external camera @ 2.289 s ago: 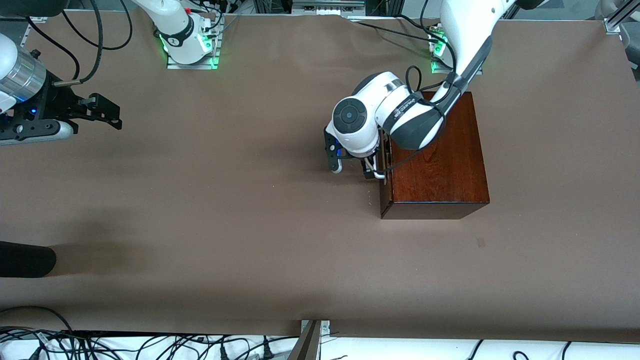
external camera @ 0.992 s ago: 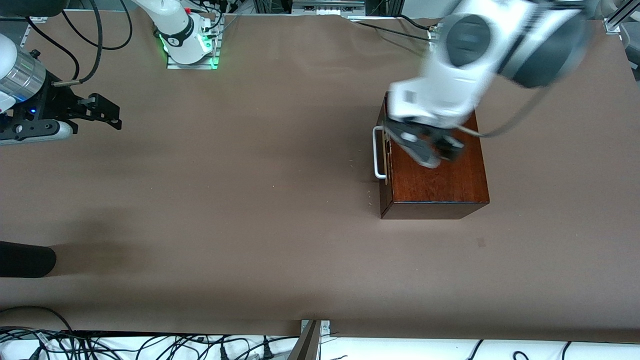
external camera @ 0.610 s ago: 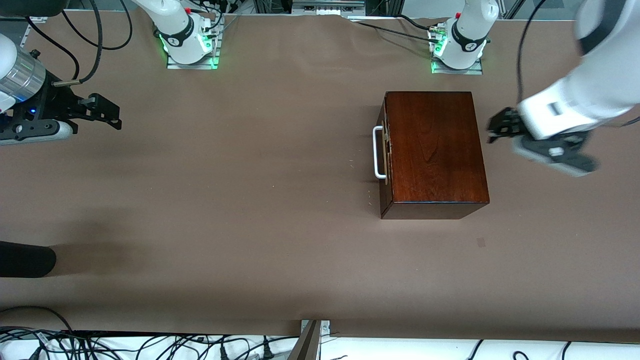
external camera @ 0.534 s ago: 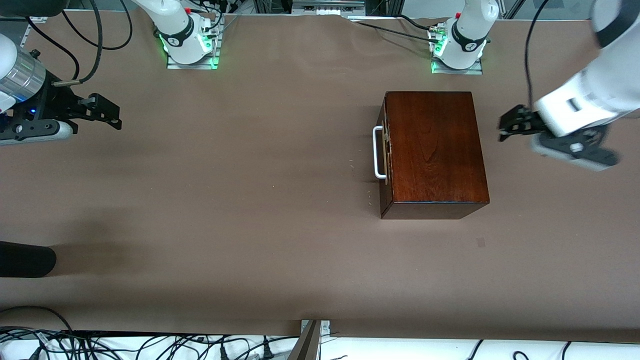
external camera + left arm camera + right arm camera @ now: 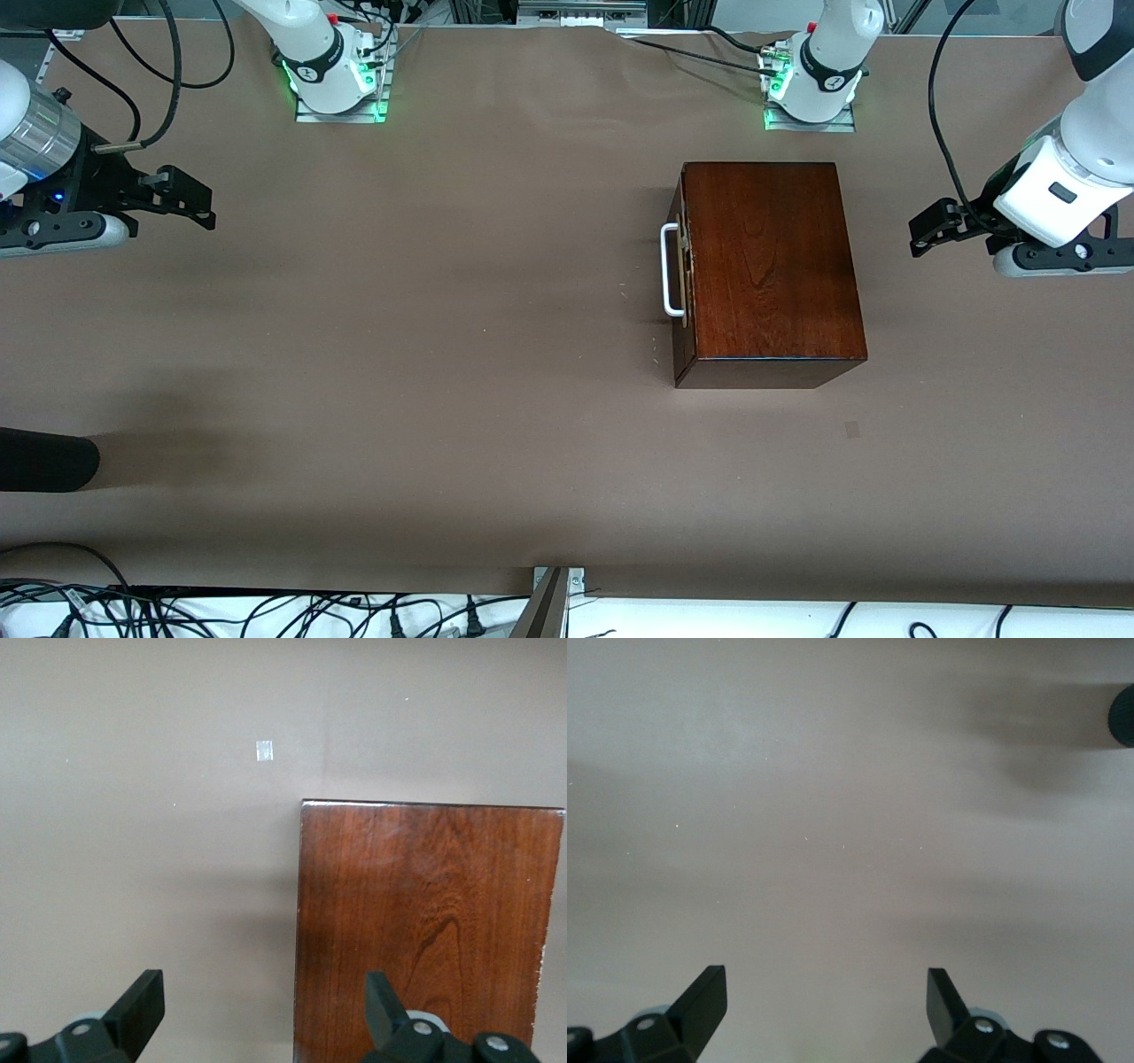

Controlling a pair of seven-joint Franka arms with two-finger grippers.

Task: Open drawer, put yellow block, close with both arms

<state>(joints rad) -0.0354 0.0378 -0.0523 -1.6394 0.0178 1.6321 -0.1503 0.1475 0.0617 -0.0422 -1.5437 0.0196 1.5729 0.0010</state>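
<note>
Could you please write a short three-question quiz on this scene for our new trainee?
1. True or false: the drawer of the wooden box is pulled out.
2. Which does the left pincer hold? A) a yellow block B) the white handle C) nothing
3. Fill in: the right pincer hangs over bare table at the ____ arm's end.

Key
1. False: the drawer front sits flush with the box, shut.
2. C: its fingers are spread with nothing between them, and it hangs over the table beside the box, at the left arm's end.
3. right; it is open too, and no yellow block shows in any view.
</note>
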